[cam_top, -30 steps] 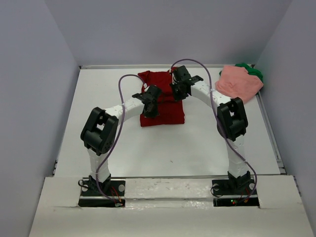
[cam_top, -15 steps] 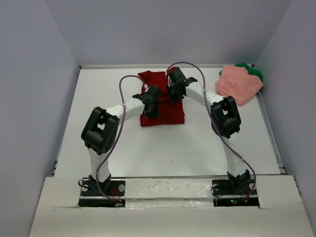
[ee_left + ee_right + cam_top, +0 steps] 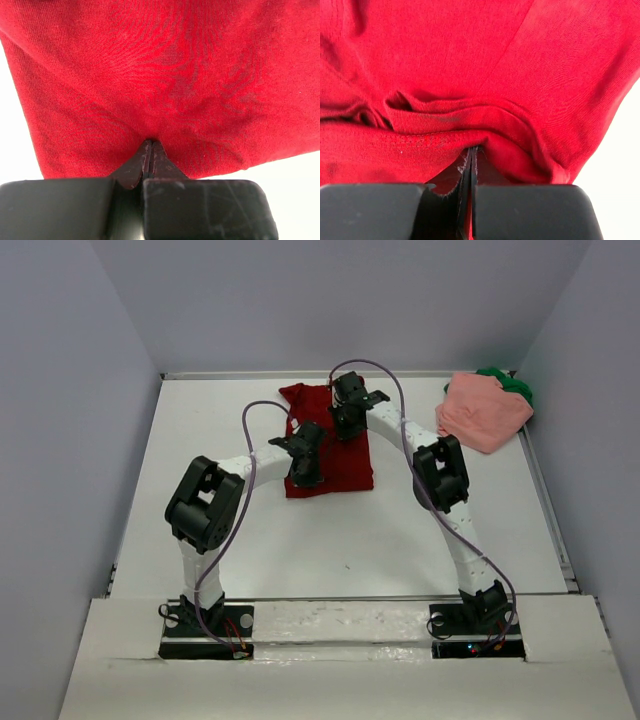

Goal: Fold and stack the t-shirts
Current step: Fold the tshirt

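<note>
Right gripper [image 3: 346,424] has been swung leftward, clamped on the dark red t-shirt's [image 3: 350,466] middle; its near part is clamped by left gripper [image 3: 304,476].

A robot lab cell: white table [image 3: 250,540] boxed by bare grey walls [image 3: 70,390] (arms [image 3: 203,508] bolted on).

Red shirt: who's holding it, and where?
The left gripper pinches the dark red t-shirt near its near edge; the right gripper pinches its stitched hem fold.
</note>
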Available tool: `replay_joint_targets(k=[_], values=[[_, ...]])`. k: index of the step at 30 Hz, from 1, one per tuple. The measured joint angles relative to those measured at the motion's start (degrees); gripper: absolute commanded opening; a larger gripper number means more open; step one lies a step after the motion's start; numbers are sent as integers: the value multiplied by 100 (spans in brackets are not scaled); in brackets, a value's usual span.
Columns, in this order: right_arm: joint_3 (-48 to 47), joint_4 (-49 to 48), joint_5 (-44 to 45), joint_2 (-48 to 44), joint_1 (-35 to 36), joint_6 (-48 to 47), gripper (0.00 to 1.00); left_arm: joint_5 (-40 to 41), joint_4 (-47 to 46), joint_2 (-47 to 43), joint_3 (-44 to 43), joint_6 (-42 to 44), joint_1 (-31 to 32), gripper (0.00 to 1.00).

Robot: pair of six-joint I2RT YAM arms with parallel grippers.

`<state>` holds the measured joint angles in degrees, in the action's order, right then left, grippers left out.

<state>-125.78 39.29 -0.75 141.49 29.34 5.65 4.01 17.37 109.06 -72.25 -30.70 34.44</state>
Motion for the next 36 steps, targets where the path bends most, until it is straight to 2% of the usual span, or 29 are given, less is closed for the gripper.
replay_joint_targets(k=[9,18,25,27,33,36], values=[[-577,83,271,199,0,-181,0,-57,-210,0,92,-13,85,0],[-1766,103,380,809,-125,-490,0,-81,-317,2,122,-24,192,0],[-1998,79,476,787,-267,-734,0,-76,-345,9,122,-24,221,0],[-1738,87,490,560,-295,-688,0,-76,-345,9,122,-24,221,0],[-66,-24,494,-931,-302,-428,0,-70,-343,9,122,-24,223,0],[431,-186,503,-1294,-302,-363,0,-57,-339,9,120,-26,223,0]])
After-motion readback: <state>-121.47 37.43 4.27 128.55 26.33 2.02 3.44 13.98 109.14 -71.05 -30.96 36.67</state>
